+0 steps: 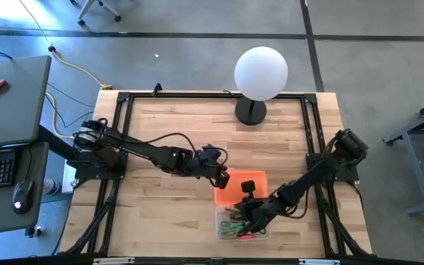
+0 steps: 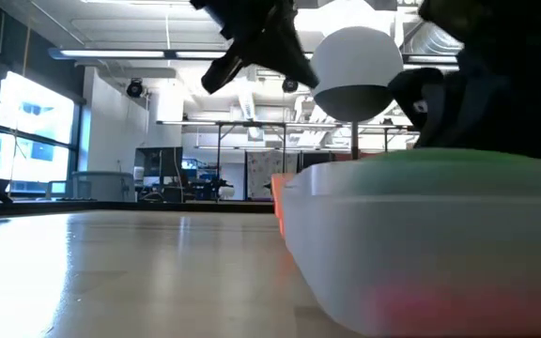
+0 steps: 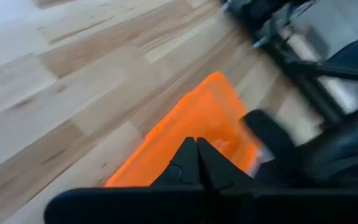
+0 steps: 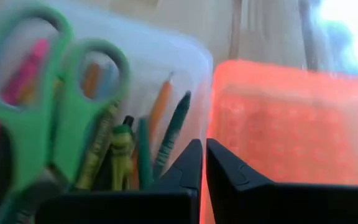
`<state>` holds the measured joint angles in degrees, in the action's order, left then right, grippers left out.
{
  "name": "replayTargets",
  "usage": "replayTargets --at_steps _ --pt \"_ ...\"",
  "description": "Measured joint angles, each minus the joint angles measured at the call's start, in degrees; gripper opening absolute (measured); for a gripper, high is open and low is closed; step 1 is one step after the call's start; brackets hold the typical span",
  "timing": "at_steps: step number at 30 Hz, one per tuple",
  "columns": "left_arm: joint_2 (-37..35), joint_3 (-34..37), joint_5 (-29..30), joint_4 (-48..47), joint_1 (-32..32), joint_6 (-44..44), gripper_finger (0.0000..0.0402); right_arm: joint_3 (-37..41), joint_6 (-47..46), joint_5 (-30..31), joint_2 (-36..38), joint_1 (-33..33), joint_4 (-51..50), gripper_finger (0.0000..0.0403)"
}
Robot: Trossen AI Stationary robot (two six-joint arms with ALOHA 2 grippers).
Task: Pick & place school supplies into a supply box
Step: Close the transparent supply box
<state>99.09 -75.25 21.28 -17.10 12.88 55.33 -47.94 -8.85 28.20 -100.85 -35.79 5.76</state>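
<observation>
The clear supply box stands near the table's front edge. It holds green-handled scissors, a pink marker and several pens and pencils. Its orange lid lies flat on the table against the box's far wall. My left gripper is shut and hangs above the lid's left far corner; the low view shows it well above the table. My right gripper is shut and hovers over the seam between box and lid.
A white globe lamp on a black foot stands at the table's far side, right of the middle. Black rails run along the table's edges. Bare wood lies left of the box.
</observation>
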Motion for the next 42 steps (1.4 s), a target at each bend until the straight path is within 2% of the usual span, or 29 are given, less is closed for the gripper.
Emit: replayTargets --at_steps 3,7,12,16,20,22,25,29,34,42 --pt "0.25 -0.17 -0.05 0.71 0.00 -0.58 0.0022 -0.02 1.01 2.06 -1.15 -0.03 0.06 0.0000" --pt "0.38 -0.12 -0.07 0.67 -0.01 -1.19 0.0010 0.09 3.39 2.79 0.41 -0.10 -0.77 0.0000" --pt "0.37 -0.12 0.14 -0.84 -0.14 -1.03 0.0017 0.09 7.28 4.28 7.45 -0.72 -0.89 0.0000" --pt "0.37 -0.12 0.64 -3.76 -0.50 -0.03 0.0010 -0.02 6.05 0.74 13.73 -1.86 -3.07 0.0000" --pt "0.37 -0.12 1.99 -7.94 -0.54 1.86 0.0011 -0.09 1.27 -5.41 16.00 -6.14 -9.96 0.0000" --pt "0.37 -0.12 3.06 -10.77 -0.56 3.80 0.0015 -0.07 -5.12 -2.30 15.65 -9.42 -13.34 0.0000" --pt "0.37 -0.12 4.46 -15.65 -0.89 6.87 0.0013 -0.04 -21.51 6.55 15.13 -13.92 -19.02 0.0000" --pt "0.37 -0.10 5.55 -18.28 -0.94 8.15 0.0010 0.02 -35.77 7.11 14.93 -19.27 -24.71 0.0000" --pt "0.37 -0.10 4.78 -14.67 -0.90 6.82 0.0017 0.00 -37.21 2.25 11.18 -22.38 -18.58 0.0000" --pt "0.36 -0.10 4.73 -8.28 -0.90 2.99 0.0013 0.02 -33.34 -5.27 6.40 -21.24 -8.98 0.0000"
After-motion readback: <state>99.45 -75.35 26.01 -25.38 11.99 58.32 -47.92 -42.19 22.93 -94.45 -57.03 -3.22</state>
